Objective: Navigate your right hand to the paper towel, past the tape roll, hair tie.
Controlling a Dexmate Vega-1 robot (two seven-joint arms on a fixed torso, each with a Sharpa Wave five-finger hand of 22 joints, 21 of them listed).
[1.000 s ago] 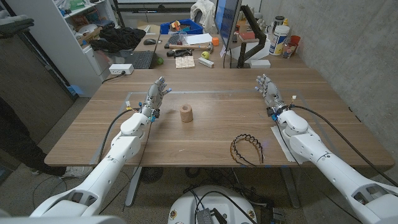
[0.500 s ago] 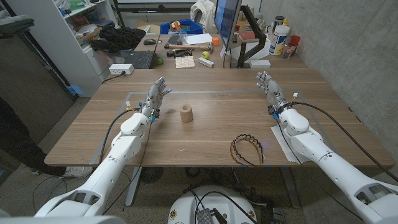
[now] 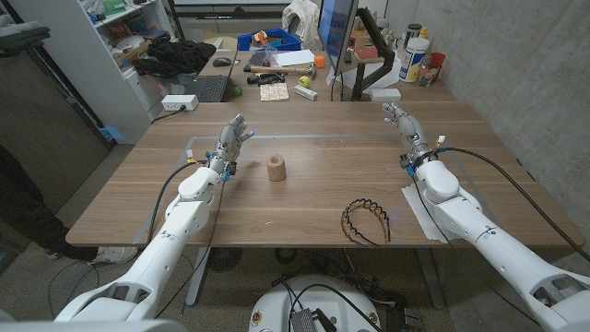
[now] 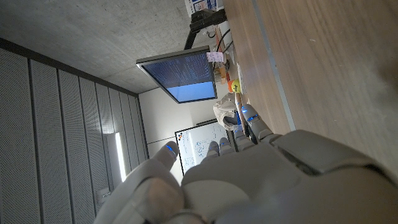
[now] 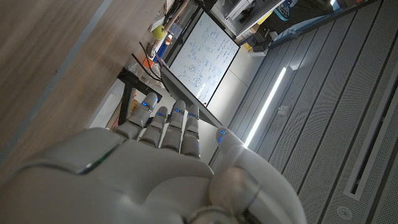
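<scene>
A tan tape roll [image 3: 276, 167] stands upright at the table's middle left. A black toothed hair band [image 3: 366, 219] lies near the front edge, right of centre. A white paper towel [image 3: 416, 208] lies at the front right, partly under my right forearm. My right hand [image 3: 407, 130] is raised at the far right of the table, beyond the towel and the hair band, with its fingers stretched out and holding nothing; its palm side fills the right wrist view [image 5: 155, 168]. My left hand [image 3: 231, 143] is open, just left of the tape roll, and its palm side shows in the left wrist view [image 4: 249, 180].
The wooden table [image 3: 313, 189] carries faint tape lines marking a rectangle. Behind it stands a cluttered desk with a monitor [image 3: 336, 37], a laptop [image 3: 204, 88] and bottles [image 3: 417, 57]. A concrete wall runs along the right.
My right hand has risen slightly. The left hand, tape roll, hair band and towel have not moved.
</scene>
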